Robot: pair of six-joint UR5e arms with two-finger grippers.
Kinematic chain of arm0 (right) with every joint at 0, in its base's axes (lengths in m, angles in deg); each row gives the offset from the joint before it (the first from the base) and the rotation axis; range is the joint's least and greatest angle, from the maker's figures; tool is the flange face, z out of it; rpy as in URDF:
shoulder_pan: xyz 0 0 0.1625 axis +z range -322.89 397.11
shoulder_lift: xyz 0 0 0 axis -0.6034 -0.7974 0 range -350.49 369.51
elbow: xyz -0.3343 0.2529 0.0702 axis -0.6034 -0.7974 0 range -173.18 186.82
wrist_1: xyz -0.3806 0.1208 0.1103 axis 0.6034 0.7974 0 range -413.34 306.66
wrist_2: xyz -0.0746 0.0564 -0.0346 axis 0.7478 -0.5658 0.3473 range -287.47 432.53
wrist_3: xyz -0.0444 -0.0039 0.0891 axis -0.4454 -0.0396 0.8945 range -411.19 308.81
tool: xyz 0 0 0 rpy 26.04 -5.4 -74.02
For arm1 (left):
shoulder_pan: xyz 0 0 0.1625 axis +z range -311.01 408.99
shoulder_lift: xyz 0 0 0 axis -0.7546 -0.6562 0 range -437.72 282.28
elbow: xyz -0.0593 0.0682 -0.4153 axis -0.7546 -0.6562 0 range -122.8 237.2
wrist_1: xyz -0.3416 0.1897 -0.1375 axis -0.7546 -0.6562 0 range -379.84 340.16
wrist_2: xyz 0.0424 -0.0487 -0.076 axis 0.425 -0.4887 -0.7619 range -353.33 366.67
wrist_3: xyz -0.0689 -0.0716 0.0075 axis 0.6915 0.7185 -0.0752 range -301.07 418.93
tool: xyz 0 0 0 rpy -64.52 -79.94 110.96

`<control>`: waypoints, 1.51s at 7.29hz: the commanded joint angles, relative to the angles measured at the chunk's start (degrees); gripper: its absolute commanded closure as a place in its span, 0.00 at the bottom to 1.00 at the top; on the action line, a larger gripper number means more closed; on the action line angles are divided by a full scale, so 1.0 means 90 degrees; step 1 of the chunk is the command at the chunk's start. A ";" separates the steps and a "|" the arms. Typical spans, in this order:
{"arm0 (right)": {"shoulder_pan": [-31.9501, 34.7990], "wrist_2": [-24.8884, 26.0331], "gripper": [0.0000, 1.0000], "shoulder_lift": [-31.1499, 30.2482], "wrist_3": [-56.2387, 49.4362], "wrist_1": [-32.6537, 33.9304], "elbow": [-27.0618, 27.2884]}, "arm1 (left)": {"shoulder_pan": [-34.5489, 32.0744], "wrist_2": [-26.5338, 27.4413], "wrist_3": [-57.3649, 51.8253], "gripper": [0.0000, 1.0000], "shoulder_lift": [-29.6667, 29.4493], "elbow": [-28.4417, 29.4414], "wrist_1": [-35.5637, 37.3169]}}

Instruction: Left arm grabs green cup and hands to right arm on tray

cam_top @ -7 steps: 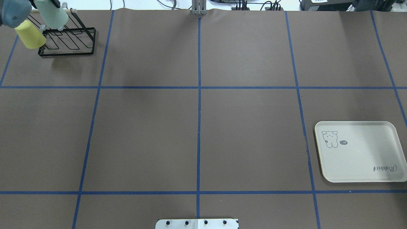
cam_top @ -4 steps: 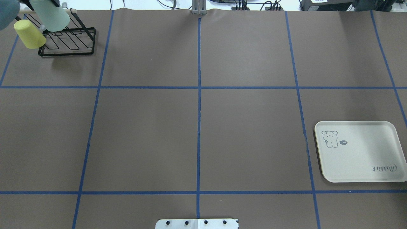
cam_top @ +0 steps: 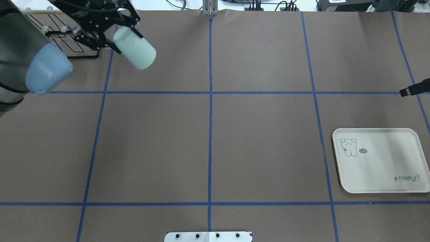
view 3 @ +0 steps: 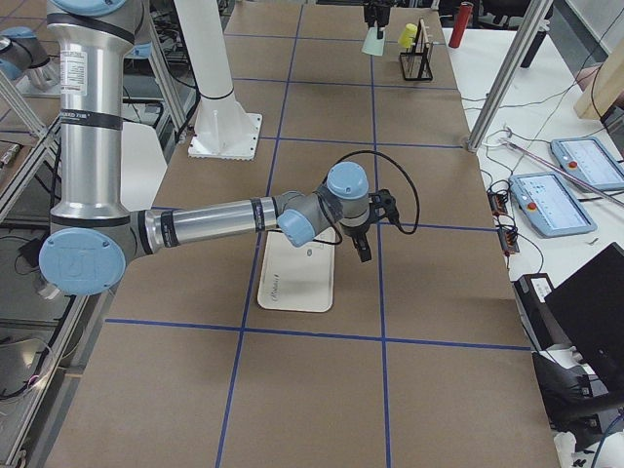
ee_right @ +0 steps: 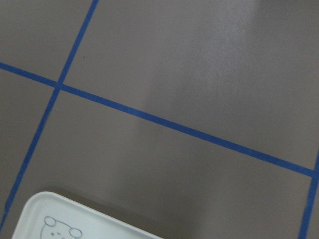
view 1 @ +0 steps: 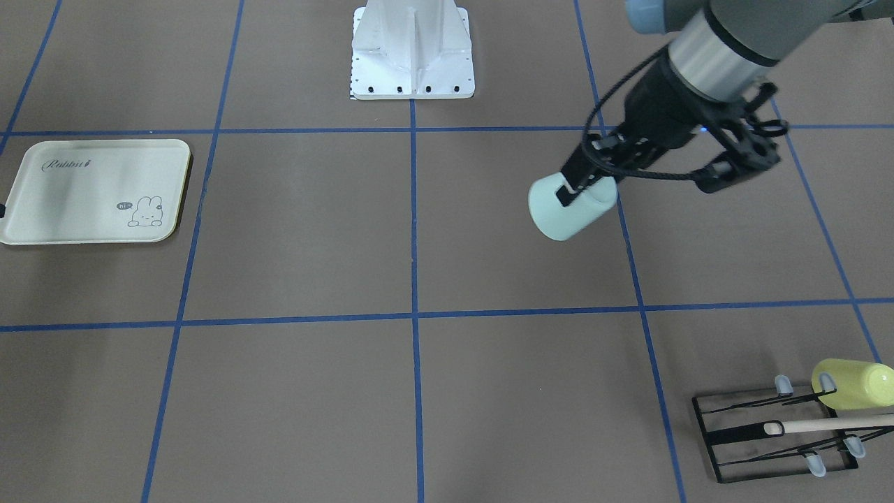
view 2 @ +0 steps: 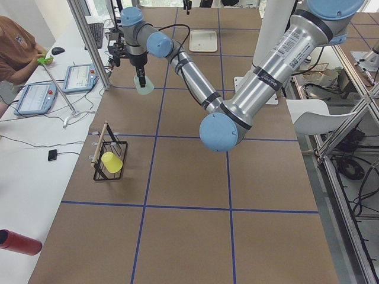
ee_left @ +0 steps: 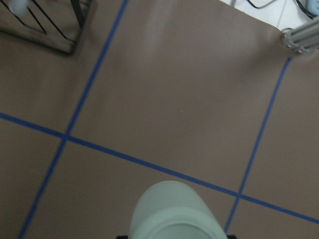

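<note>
Overhead exterior: has lifted green cup point(cam_top: 136, 53) off the far-left-corner rack point(cam_top: 84, 56), clamped in left gripper point(cam_top: 122, 40), handover next (right gripper point(cam_top: 412, 90) unreadable).

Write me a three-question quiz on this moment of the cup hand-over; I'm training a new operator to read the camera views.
1. Multiple choice: what does the left gripper hold? A) the green cup B) a spoon C) nothing
2. True or false: the yellow cup is on the black rack.
3. Short answer: which object shows at the bottom edge of the right wrist view?
Key: 1 A. 2 true. 3 the tray.
</note>
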 commanded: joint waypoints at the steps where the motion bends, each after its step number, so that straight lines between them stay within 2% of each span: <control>1: -0.0490 -0.0040 0.01 0.0439 0.2226 -0.1179 0.0008 | 0.0438 0.0045 0.2259 1.00 -0.0004 0.0077 -0.1962; 2: -0.0753 -0.0050 0.01 0.0499 0.3319 -0.2016 -0.0011 | 0.0632 0.0046 0.2692 1.00 -0.0013 0.0164 -0.2685; 3: -0.0882 -0.0379 0.01 0.0722 0.4519 -0.2750 -0.0069 | 0.0721 0.0055 0.3093 1.00 -0.0013 0.0252 -0.3407; 4: -0.0893 -0.0653 0.01 0.1024 0.5527 -0.3144 -0.0060 | 0.0761 0.0249 0.3580 1.00 -0.0081 0.0359 -0.3956; 6: -0.1077 -0.0724 0.01 0.1503 0.7364 -0.4158 -0.0060 | 0.1257 0.1262 0.4801 1.00 -0.0033 0.0467 -0.5486; 8: -0.1185 -0.0647 0.02 0.1827 0.8675 -0.4970 -0.0060 | 0.1308 0.1654 0.6273 1.00 0.0151 0.0565 -0.6865; 9: -0.1292 -0.0356 0.03 0.2002 0.9503 -0.5496 -0.0060 | 0.1308 0.1773 0.6686 1.00 0.0356 0.0691 -0.7519; 11: -0.2254 0.1191 0.04 0.2121 1.1058 -0.6929 -0.0108 | 0.1308 0.1958 0.7809 1.00 0.0367 0.0985 -0.8615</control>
